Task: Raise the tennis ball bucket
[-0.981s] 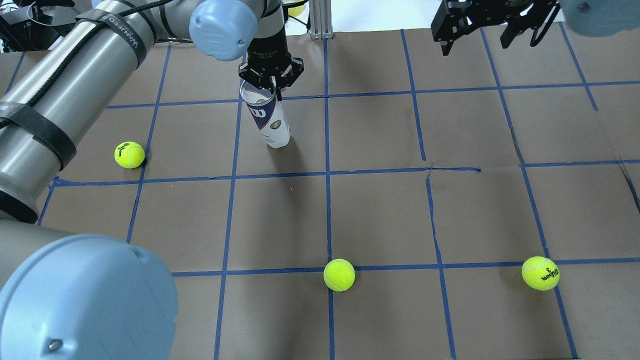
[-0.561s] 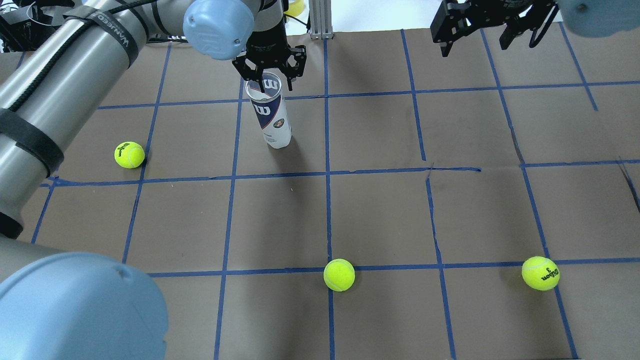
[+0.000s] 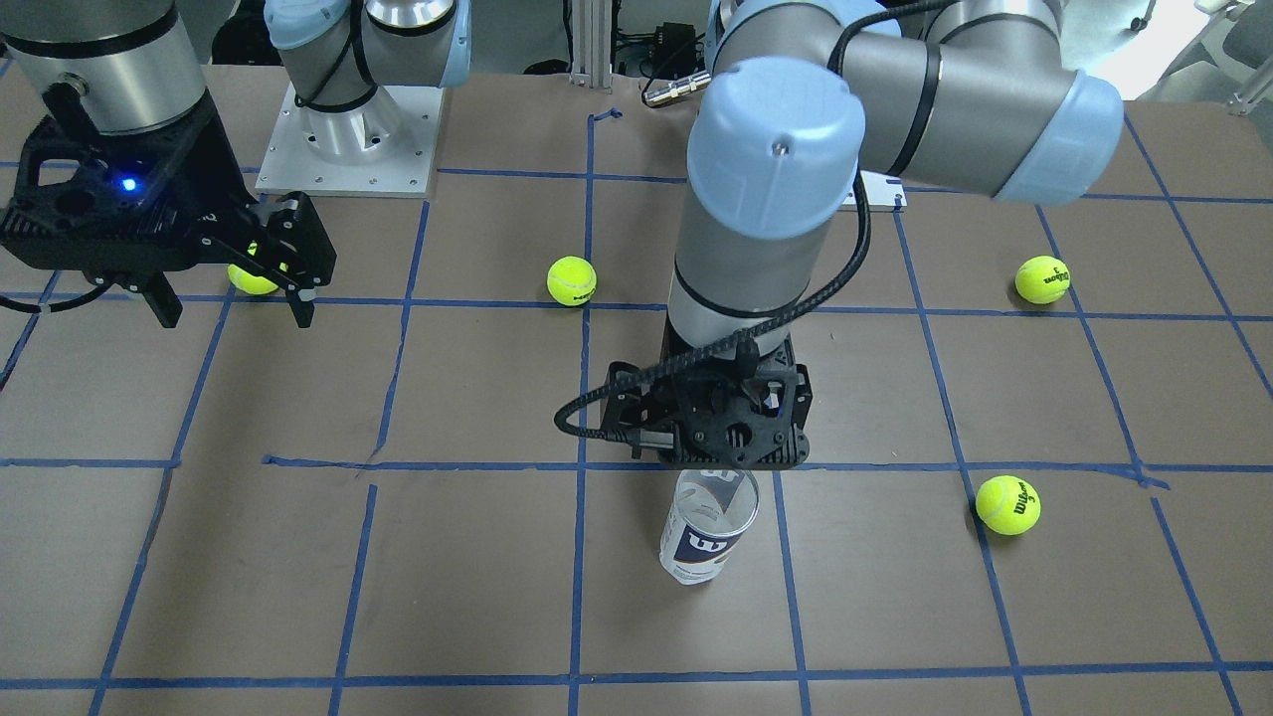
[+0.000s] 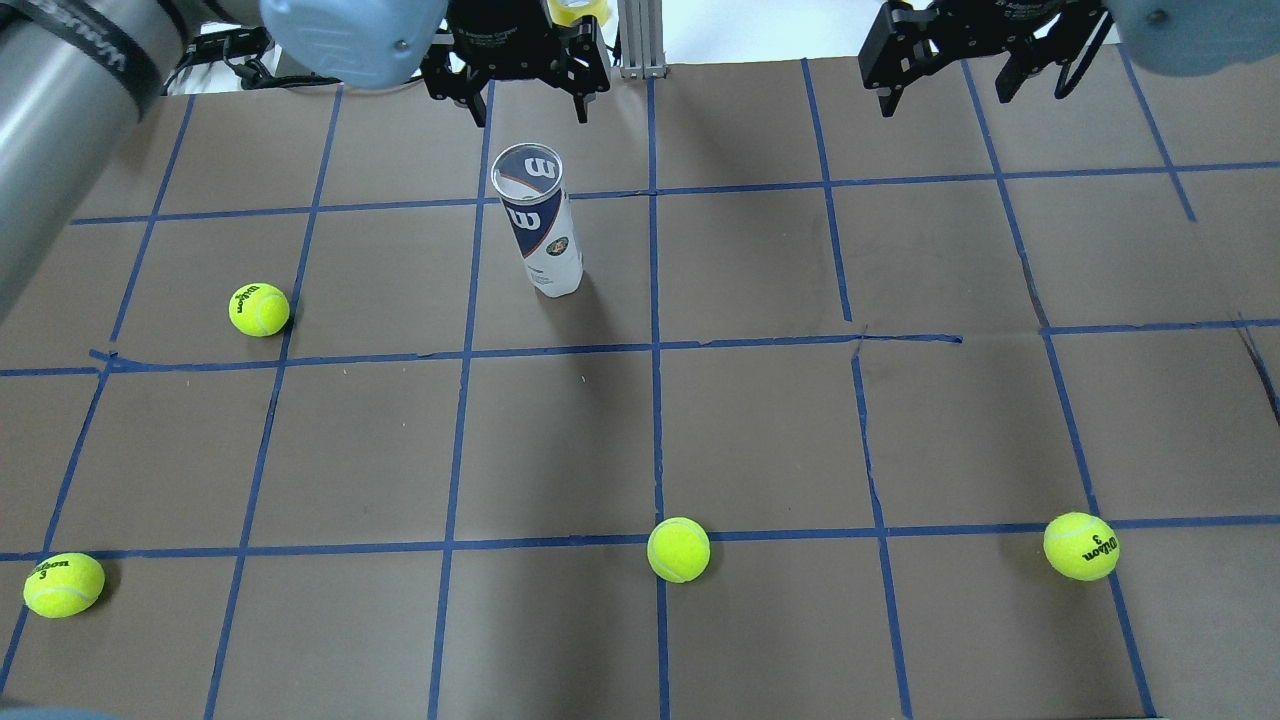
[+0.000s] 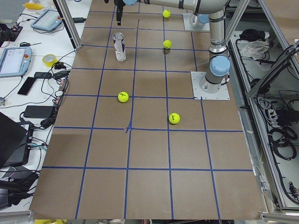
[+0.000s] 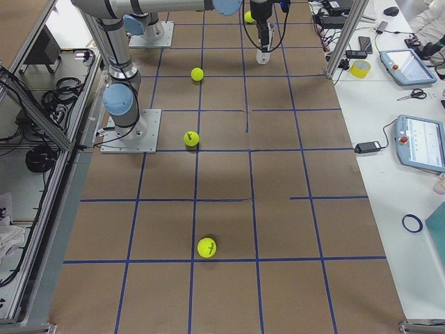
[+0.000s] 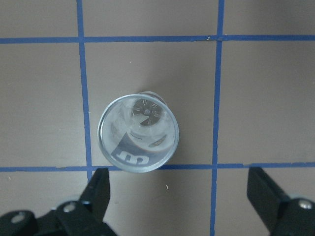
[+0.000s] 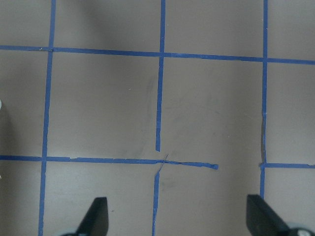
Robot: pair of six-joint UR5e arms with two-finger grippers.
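The tennis ball bucket (image 4: 541, 222), a clear can with a navy band and white W, stands upright and open-topped on the brown table. It also shows in the front view (image 3: 708, 527) and the left wrist view (image 7: 138, 140), where it looks empty. My left gripper (image 4: 530, 108) hangs open above and just behind the can, touching nothing. The left wrist view shows its fingers (image 7: 98, 189) spread wide, clear of the rim. My right gripper (image 4: 948, 95) is open and empty over the far right of the table, also in the front view (image 3: 236, 310).
Several yellow-green tennis balls lie on the table: one left of the can (image 4: 259, 309), one front centre (image 4: 678, 549), one front right (image 4: 1081, 546), one front left (image 4: 63, 584). Blue tape lines grid the table (image 4: 760, 420). A metal post (image 4: 640, 40) stands behind the can.
My left gripper let go of the can's rim, opened and rose back away from it. The can went from tilted to upright. The right gripper barely moved.
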